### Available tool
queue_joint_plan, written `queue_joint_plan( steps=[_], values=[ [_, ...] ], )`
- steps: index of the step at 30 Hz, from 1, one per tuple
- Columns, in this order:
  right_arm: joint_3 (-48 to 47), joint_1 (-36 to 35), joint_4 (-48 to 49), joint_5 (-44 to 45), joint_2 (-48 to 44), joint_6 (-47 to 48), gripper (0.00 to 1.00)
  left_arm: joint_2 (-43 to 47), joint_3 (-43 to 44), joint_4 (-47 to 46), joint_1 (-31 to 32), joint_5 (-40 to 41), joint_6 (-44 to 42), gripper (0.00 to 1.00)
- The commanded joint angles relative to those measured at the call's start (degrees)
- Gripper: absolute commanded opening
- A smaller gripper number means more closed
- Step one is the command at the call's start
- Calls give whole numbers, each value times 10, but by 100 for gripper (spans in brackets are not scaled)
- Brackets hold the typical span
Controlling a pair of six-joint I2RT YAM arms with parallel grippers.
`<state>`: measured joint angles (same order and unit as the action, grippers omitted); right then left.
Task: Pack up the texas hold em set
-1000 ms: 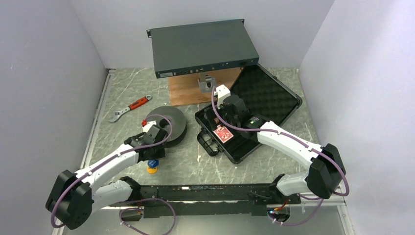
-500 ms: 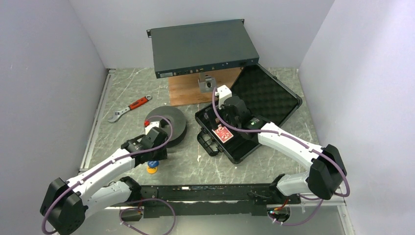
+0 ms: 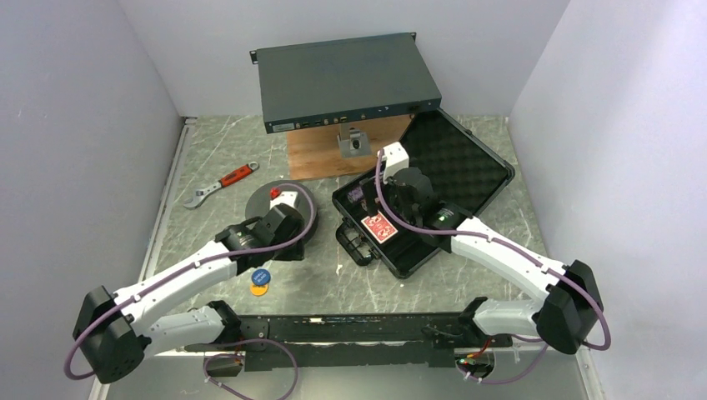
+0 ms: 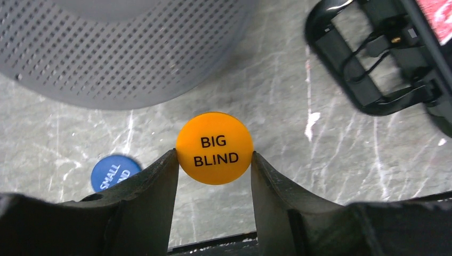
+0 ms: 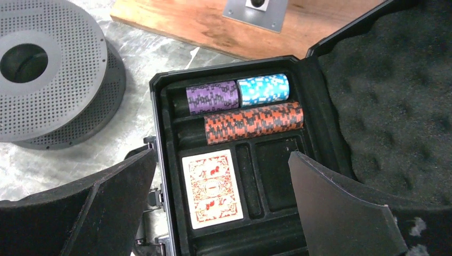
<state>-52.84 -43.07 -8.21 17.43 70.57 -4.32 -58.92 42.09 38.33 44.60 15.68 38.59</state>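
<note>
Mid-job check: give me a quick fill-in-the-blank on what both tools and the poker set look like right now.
1. The left tool grips the orange disc printed BIG ____.
2. The blue disc lies on the ____, outside the case.
3. The card deck in the case shows a ____ back.
4. The right tool hovers over the case with its jaws ____.

Missing words: BLIND; table; red; open.

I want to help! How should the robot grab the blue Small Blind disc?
Pinch opposite sides of its thin rim from straight above. The blue disc lies face up on the table, so probably only its edge offers a hold, like the orange disc in the left gripper.
</note>
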Motion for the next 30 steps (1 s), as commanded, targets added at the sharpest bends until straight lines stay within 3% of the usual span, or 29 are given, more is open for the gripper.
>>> queue_joint_plan(
  steps=[1, 12, 20, 25, 30],
  values=[
    [14, 1, 48, 42, -32, -9, 100, -34, 52, -37, 18, -8, -27, 0],
    [51, 8, 95, 142, -86, -19, 100, -149, 154, -82, 39, -37, -62, 0],
    [121, 22, 194, 341, -165, -68, 100, -275, 262, -111, 53, -72, -73, 0],
    [170, 25, 268, 383, -216, -60, 100, -351, 328, -124, 61, -101, -75, 0],
    [178, 27, 277, 409, -230, -57, 100, -419, 399, -122, 68, -119, -84, 0]
  ],
)
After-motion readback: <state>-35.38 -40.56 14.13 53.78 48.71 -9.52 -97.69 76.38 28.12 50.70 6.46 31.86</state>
